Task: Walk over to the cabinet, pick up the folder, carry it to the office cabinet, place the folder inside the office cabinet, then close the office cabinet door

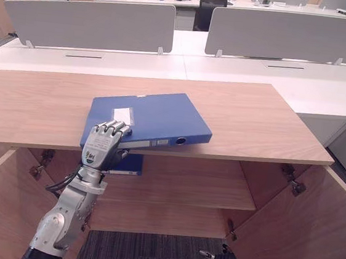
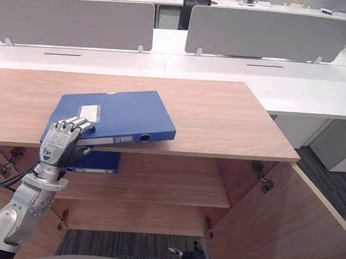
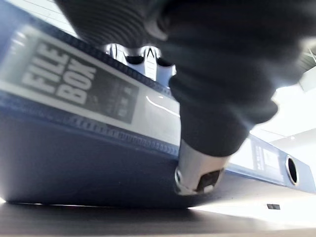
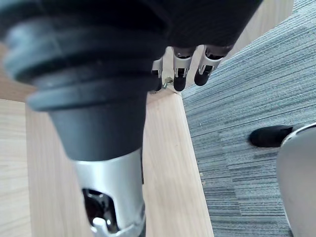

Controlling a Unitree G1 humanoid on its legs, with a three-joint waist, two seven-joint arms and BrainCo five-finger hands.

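Cabinet top [image 1: 248,119] holding blue folder [image 1: 155,118], white desks [image 1: 326,84] behind

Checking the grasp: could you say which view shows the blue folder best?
Left eye view, like the right eye's: most of the blue folder on the cabinet top. The left wrist view shows its spine close up.

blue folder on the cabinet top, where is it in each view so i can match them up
Left eye view: blue folder lies left of centre on the cabinet top, left hand gripping its near edge.
Right eye view: blue folder further left.
Left wrist view: its spine runs across, close up.
Right wrist view: wooden panel and carpet.
Shared landmark: the spine's round hole.
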